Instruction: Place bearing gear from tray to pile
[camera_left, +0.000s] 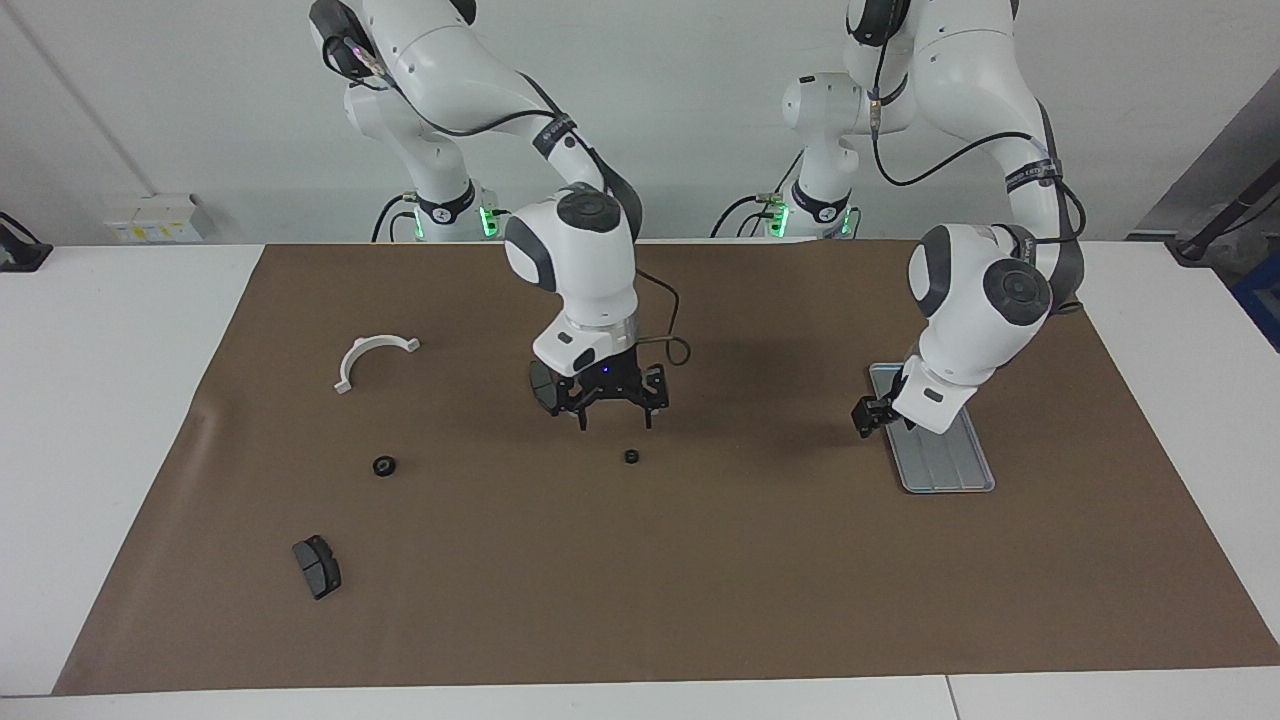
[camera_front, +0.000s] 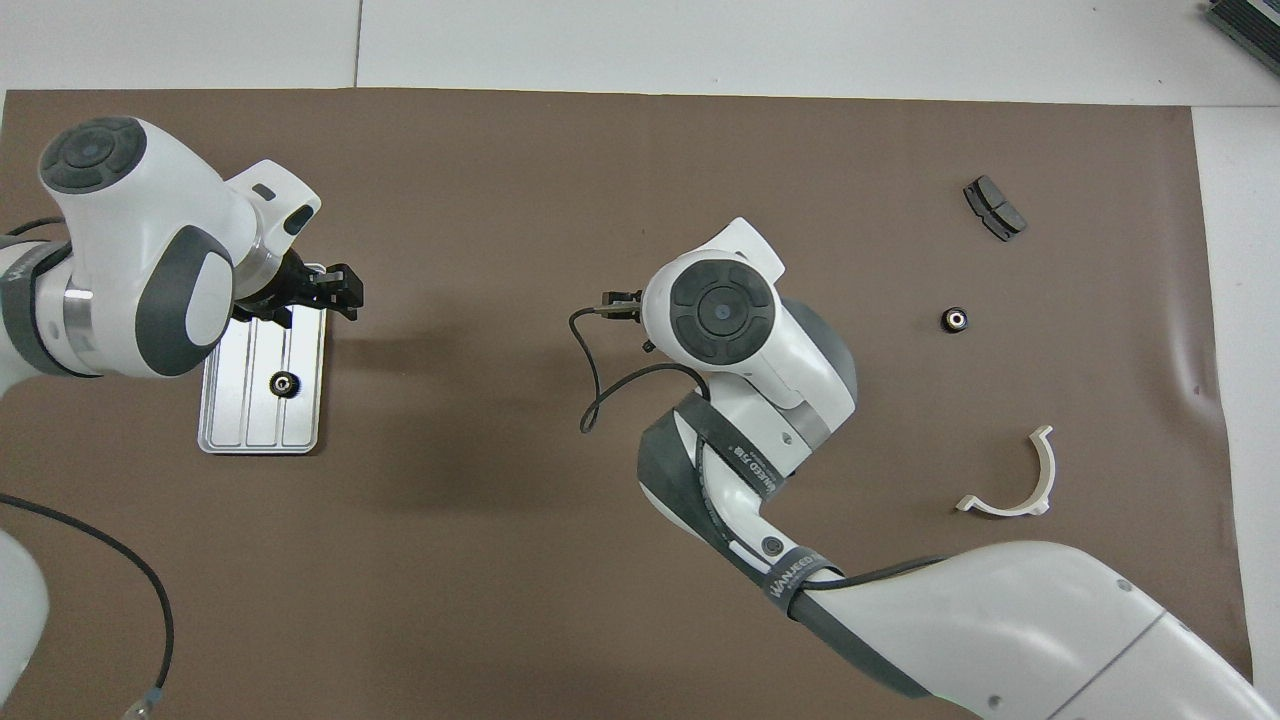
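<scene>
The silver tray (camera_left: 950, 465) lies toward the left arm's end of the mat and also shows in the overhead view (camera_front: 245, 400). One small black gear (camera_front: 285, 382) sits in it, hidden by the left hand in the facing view. My left gripper (camera_left: 868, 415) hovers at the tray's edge that faces the table's middle (camera_front: 338, 290). Another black gear (camera_left: 631, 457) lies on the mat's middle. My right gripper (camera_left: 614, 412) hangs well above the mat beside it, open and empty. The overhead view hides it under its own hand.
Scattered parts lie toward the right arm's end: a white semicircular bracket (camera_left: 372, 358) (camera_front: 1010, 480), a black gear (camera_left: 383, 466) (camera_front: 955, 320) and a dark brake pad (camera_left: 317, 566) (camera_front: 994, 208). Another brake pad (camera_left: 543, 385) lies partly hidden by the right gripper.
</scene>
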